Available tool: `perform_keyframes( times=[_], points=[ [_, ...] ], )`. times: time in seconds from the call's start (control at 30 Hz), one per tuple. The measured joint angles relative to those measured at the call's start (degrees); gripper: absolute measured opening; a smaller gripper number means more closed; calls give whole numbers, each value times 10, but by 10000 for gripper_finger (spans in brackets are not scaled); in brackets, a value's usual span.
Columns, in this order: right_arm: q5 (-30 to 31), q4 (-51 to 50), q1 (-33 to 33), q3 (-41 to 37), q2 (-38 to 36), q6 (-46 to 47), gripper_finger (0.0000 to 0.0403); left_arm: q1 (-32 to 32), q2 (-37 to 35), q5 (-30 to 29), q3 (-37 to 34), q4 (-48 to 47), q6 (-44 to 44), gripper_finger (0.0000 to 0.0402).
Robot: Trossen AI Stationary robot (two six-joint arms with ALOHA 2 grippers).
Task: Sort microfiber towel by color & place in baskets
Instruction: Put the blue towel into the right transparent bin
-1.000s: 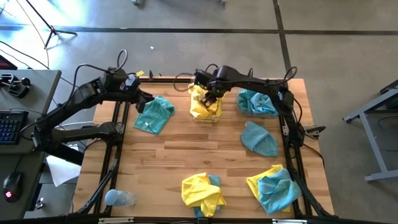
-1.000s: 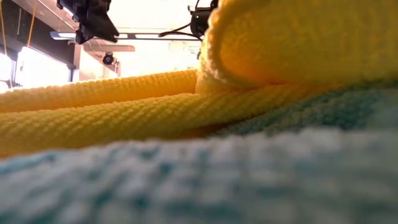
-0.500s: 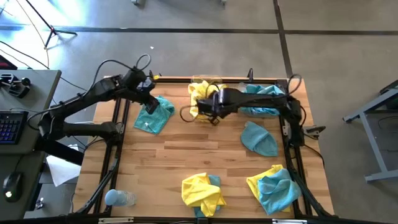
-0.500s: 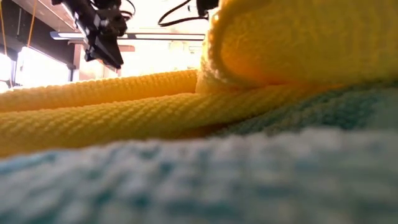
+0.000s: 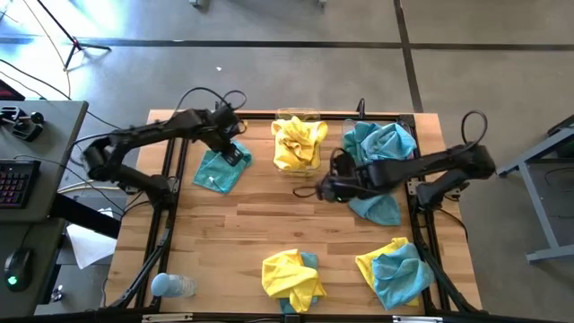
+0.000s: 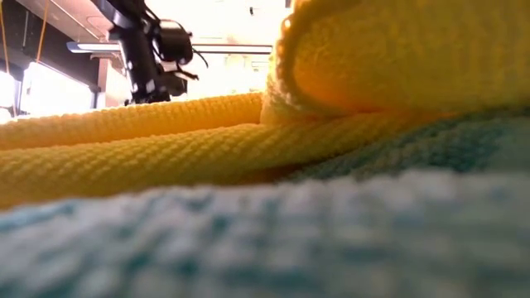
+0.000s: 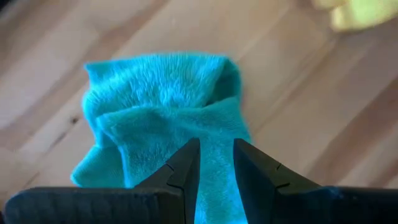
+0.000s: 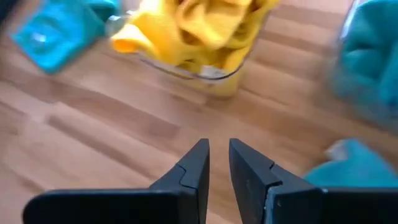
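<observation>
A loose teal towel (image 5: pixel 218 170) (image 7: pixel 155 106) lies bunched on the wood at the far left. My left gripper (image 5: pixel 238 154) (image 7: pixel 216 149) points down just over its right edge, narrowly open with nothing between the fingers; whether the tips touch the cloth I cannot tell. One clear basket (image 5: pixel 299 117) (image 8: pixel 211 74) at the far middle holds yellow towels (image 5: pixel 299 144). A second basket holds teal towels (image 5: pixel 381 142). My right gripper (image 5: pixel 323 190) (image 8: pixel 217 148) hangs over bare wood near the yellow basket, narrowly open and empty. Beside it lies another teal towel (image 5: pixel 377 205).
Two mixed yellow-and-teal piles (image 5: pixel 291 274) (image 5: pixel 395 269) lie along the near edge. One pile fills the low view (image 6: pixel 331 124), hiding most of the table. A pale blue bottle (image 5: pixel 170 285) lies at the near left corner. Bare wood stretches across the middle (image 5: pixel 269 215).
My right gripper has drawn back from the yellow basket toward the table's near and right side, rolling as it went; the yellow towel stays in the basket. My left gripper has tipped downward and sunk toward the teal towel at the far left.
</observation>
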Motion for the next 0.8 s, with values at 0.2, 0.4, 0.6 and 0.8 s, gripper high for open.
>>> perform_keyframes(
  times=[0.2,0.4,0.6,0.8],
  points=[
    [12,48,37,-41,-21,35,55,0,96,-23,0,5,1,82],
    [-27,61,45,-41,-16,34,55,0,191,-59,0,6,0,82],
    [-29,61,45,-41,-16,-27,55,-8,250,-48,5,-4,1,71],
    [-41,-10,49,-41,-16,-125,46,-39,213,-11,-1,1,-31,9]
  ],
)
